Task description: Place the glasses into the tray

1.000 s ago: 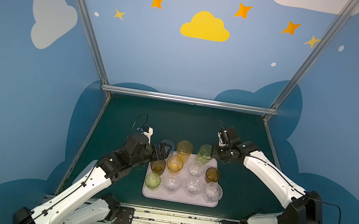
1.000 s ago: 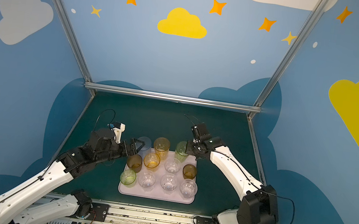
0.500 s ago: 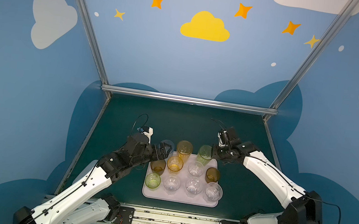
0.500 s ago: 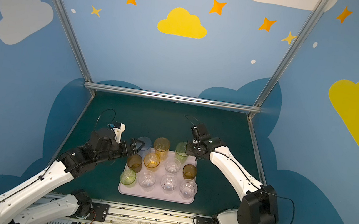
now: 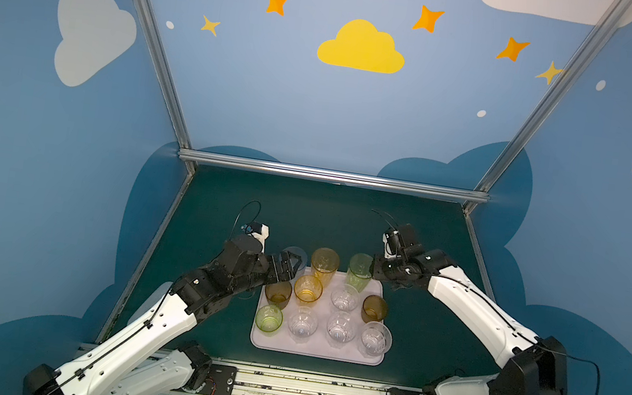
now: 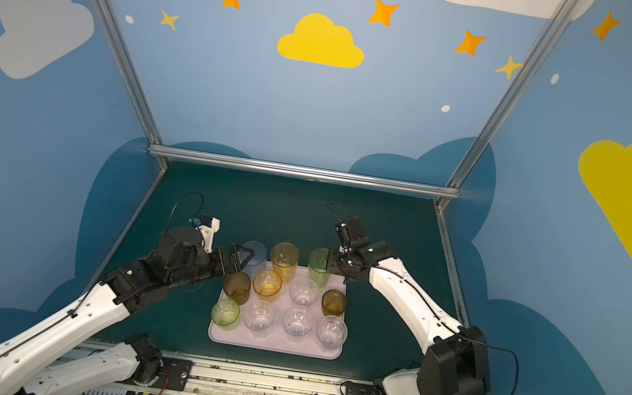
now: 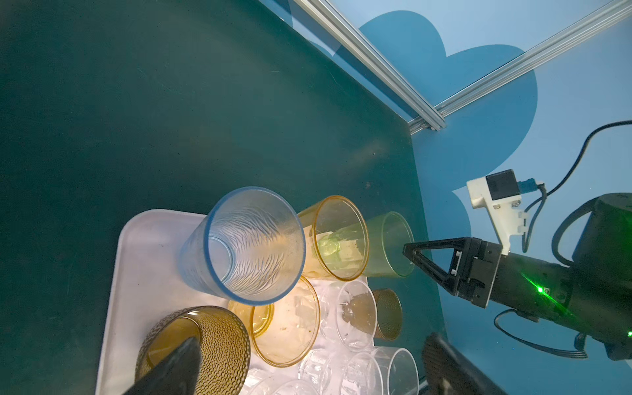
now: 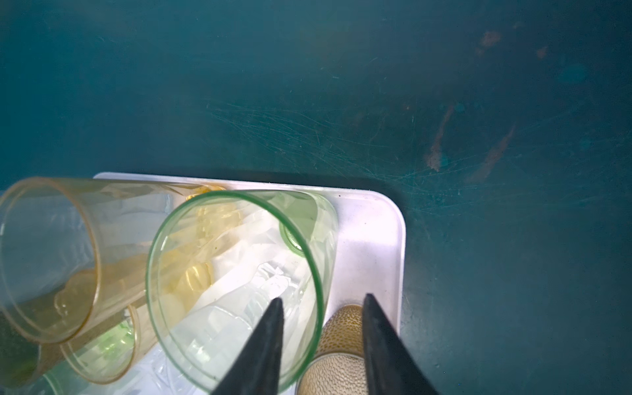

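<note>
both top views: tray (image 5: 316, 350) at tabletop's (image 5: 303, 213) 6 o'clock holds eleven transparent tumblers (image 5: 341, 328): three tall, eight short, four of them faceted clear | left wrist: left gripper (image 7: 311, 340) spread wide, empty | right wrist: right gripper (image 8: 322, 297) parted astride the rim of the tall green tumbler (image 8: 236, 280) at the tray's 1 o'clock corner, not pinching

The left arm (image 5: 144, 334) and the right arm (image 5: 470, 312) have the same build: long white shells with small dark screw holes, bulky black joint housings (image 5: 531, 388) between them, and a last section that is all black. In the left wrist view, the right arm carries a white printed bracket (image 7: 492, 205) with small screws, a black camera block (image 7: 502, 184) with a black cable (image 7: 581, 154), and a green light (image 7: 540, 290) on the black wrist. The fingers (image 7: 441, 241) of the right gripper (image 8: 321, 301) are black, thin, hollow triangles.
</note>
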Action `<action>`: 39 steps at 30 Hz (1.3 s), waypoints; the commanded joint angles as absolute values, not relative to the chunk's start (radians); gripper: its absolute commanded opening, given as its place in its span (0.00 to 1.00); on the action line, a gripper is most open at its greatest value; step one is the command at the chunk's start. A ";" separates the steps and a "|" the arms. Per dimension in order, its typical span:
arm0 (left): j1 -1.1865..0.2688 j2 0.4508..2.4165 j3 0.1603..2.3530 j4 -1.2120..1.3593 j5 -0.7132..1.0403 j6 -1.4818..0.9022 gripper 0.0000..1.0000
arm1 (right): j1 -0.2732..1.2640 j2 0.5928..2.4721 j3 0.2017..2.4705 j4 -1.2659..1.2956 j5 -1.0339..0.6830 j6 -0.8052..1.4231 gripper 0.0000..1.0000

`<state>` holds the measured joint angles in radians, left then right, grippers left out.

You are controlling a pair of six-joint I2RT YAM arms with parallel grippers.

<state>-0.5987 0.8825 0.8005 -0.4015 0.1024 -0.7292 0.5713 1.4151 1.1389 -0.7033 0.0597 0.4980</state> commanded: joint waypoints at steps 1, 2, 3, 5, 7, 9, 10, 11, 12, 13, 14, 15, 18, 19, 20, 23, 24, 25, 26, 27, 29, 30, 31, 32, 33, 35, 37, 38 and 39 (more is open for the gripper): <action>-0.603 0.877 0.813 -0.414 0.085 -0.707 1.00 | 0.571 1.388 1.182 -0.721 0.038 0.500 0.46; -0.603 0.879 0.811 -0.414 0.081 -0.706 1.00 | 0.570 1.386 1.187 -0.722 0.033 0.503 0.48; -0.603 0.880 0.812 -0.416 0.074 -0.705 1.00 | 0.569 1.383 1.192 -0.723 0.031 0.505 0.51; -0.603 0.880 0.813 -0.419 0.066 -0.704 1.00 | 0.568 1.375 1.199 -0.726 0.033 0.508 0.60; -0.603 0.882 0.814 -0.420 0.060 -0.699 1.00 | 0.567 1.368 1.203 -0.728 0.042 0.508 0.65; -0.604 0.884 0.813 -0.423 0.047 -0.692 1.00 | 0.565 1.359 1.208 -0.733 0.053 0.508 0.70; -0.603 0.884 0.815 -0.425 0.038 -0.690 1.00 | 0.563 1.355 1.211 -0.734 0.057 0.508 0.72; -0.603 0.885 0.816 -0.428 0.025 -0.688 1.00 | 0.562 1.349 1.213 -0.739 0.065 0.508 0.74; -0.601 0.885 0.816 -0.428 0.015 -0.689 1.00 | 0.560 1.344 1.216 -0.743 0.072 0.508 0.75; -0.601 0.885 0.816 -0.427 -0.003 -0.685 1.00 | 0.558 1.337 1.218 -0.745 0.082 0.508 0.78; -0.600 0.887 0.818 -0.426 -0.026 -0.682 1.00 | 0.556 1.331 1.219 -0.746 0.095 0.508 0.81; -0.600 0.887 0.818 -0.426 -0.047 -0.676 1.00 | 0.555 1.324 1.219 -0.746 0.105 0.508 0.82; -0.591 0.893 0.823 -0.434 -0.154 -0.659 1.00 | 0.543 1.297 1.209 -0.734 0.157 0.511 0.83; -0.585 0.896 0.822 -0.434 -0.195 -0.658 1.00 | 0.535 1.283 1.204 -0.728 0.171 0.519 0.84; -0.578 0.898 0.820 -0.429 -0.226 -0.655 1.00 | 0.527 1.271 1.196 -0.719 0.180 0.520 0.85; -0.539 0.906 0.810 -0.404 -0.263 -0.636 1.00 | 0.503 1.232 1.168 -0.679 0.191 0.510 0.85; -0.522 0.909 0.806 -0.398 -0.264 -0.634 1.00 | 0.497 1.221 1.159 -0.669 0.197 0.506 0.84; -0.500 0.912 0.802 -0.387 -0.264 -0.633 1.00 | 0.487 1.210 1.150 -0.661 0.202 0.504 0.85; -0.477 0.916 0.797 -0.379 -0.262 -0.633 1.00 | 0.479 1.198 1.142 -0.650 0.209 0.499 0.85; -0.458 0.919 0.793 -0.370 -0.259 -0.636 1.00 | 0.472 1.187 1.133 -0.641 0.216 0.497 0.85; -0.406 0.926 0.782 -0.345 -0.255 -0.627 1.00 | 0.452 1.161 1.108 -0.620 0.232 0.498 0.85; -0.390 0.928 0.776 -0.335 -0.257 -0.619 1.00 | 0.444 1.150 1.094 -0.605 0.236 0.497 0.85; -0.370 0.929 0.770 -0.324 -0.268 -0.609 1.00 | 0.434 1.134 1.076 -0.583 0.244 0.497 0.85; -0.351 0.934 0.764 -0.314 -0.279 -0.596 1.00 | 0.425 1.119 1.054 -0.559 0.252 0.498 0.85; -0.336 0.939 0.759 -0.303 -0.292 -0.584 1.00 | 0.416 1.108 1.035 -0.533 0.257 0.493 0.85; -0.308 0.954 0.741 -0.276 -0.360 -0.569 1.00 | 0.394 1.084 0.994 -0.478 0.282 0.484 0.85; -0.291 0.975 0.728 -0.263 -0.459 -0.568 1.00 | 0.379 1.066 0.957 -0.440 0.350 0.480 0.85; -0.283 0.993 0.719 -0.247 -0.503 -0.559 1.00 | 0.368 1.055 0.939 -0.419 0.383 0.468 0.85; -0.277 1.006 0.707 -0.223 -0.536 -0.546 1.00 | 0.360 1.045 0.923 -0.398 0.406 0.461 0.85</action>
<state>-0.2935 0.9802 0.7326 -0.2802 -0.3847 -0.5892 0.3786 1.0767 0.9527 -0.4946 0.3000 0.4877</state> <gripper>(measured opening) 0.996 0.849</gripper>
